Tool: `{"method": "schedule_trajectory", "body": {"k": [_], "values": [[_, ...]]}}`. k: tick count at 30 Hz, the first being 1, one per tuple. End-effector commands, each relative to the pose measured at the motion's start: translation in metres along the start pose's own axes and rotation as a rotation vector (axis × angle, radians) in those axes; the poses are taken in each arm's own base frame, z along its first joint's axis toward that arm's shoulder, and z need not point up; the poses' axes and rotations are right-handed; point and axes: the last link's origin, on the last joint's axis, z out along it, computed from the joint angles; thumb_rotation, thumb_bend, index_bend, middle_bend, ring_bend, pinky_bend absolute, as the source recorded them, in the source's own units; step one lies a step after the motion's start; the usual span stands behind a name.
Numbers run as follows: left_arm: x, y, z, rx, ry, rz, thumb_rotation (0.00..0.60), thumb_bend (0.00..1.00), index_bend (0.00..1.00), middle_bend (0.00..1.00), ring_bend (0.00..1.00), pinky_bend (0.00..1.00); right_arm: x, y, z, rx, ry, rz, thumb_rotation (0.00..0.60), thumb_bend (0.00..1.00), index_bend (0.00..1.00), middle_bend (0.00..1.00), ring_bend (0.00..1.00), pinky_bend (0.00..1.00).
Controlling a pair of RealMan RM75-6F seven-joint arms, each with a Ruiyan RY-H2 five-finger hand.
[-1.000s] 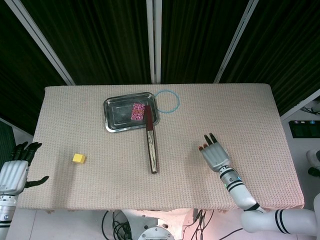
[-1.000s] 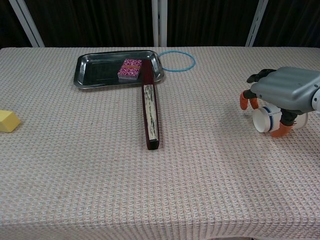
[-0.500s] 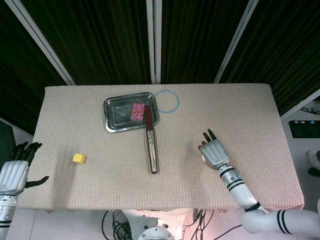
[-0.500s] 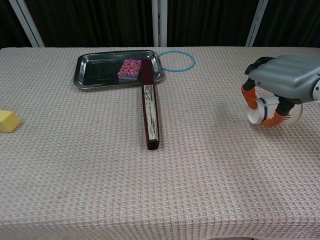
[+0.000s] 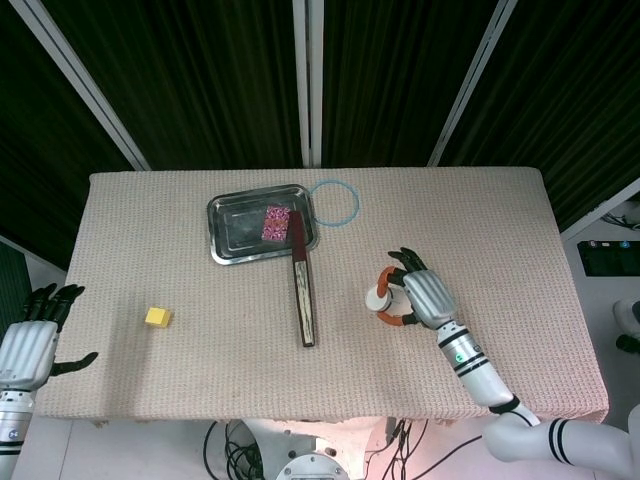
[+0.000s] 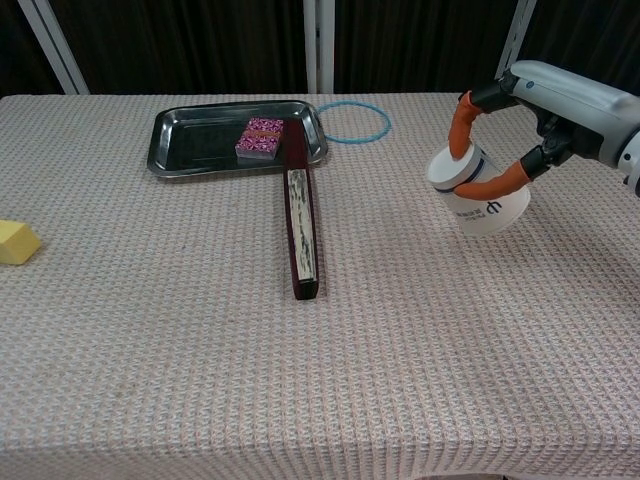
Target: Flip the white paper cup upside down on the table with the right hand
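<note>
White paper cup, blue-banded, tilted, base up

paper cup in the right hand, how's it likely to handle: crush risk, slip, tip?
Probably light and thin-walled: the white paper cup hangs tilted above the table, held only by fingertips of the right hand, so a hard squeeze could dent it. The smooth tapered side may slip. On its side it would likely roll in an arc.

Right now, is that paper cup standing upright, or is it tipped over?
Tipped, nearly upside down. The right hand holds the white paper cup with its narrow base up and its wide mouth slanting toward the table.
</note>
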Motion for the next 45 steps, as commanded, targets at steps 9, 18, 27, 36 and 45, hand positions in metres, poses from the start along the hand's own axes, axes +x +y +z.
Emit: {"method": "schedule_trajectory", "body": {"k": [9,18,27,36,45], "values": [[0.0,0.0,0.0,0.002,0.002,-0.002,0.6,0.05,0.11,0.08,0.0,0.06,-0.032,0.035,-0.002,0.039,0.006,0.42,0.6,0.14,0.56,0.51,0.1,0.0],[0.0,0.0,0.0,0.0,0.006,-0.004,0.6,0.05,0.11,0.08,0.0,0.06,-0.037,0.048,-0.011,0.082,0.017,0.407,0.6,0.15,0.57,0.5,0.1,0.0],[0.0,0.0,0.0,0.001,0.008,-0.001,0.6,0.05,0.11,0.08,0.0,0.06,-0.038,0.06,-0.019,0.075,0.006,0.311,0.6,0.14,0.53,0.48,0.1,0.0],[0.0,0.0,0.0,0.002,0.008,0.002,0.6,0.05,0.11,0.08,0.0,0.06,-0.035,0.072,-0.029,0.052,-0.032,0.266,0.6,0.09,0.24,0.29,0.01,0.0],[0.0,0.0,-0.001,0.001,0.009,-0.002,0.6,0.05,0.11,0.08,0.0,0.06,-0.004,0.069,-0.057,0.109,0.036,0.182,0.6,0.0,0.0,0.0,0.0,0.0]]}}
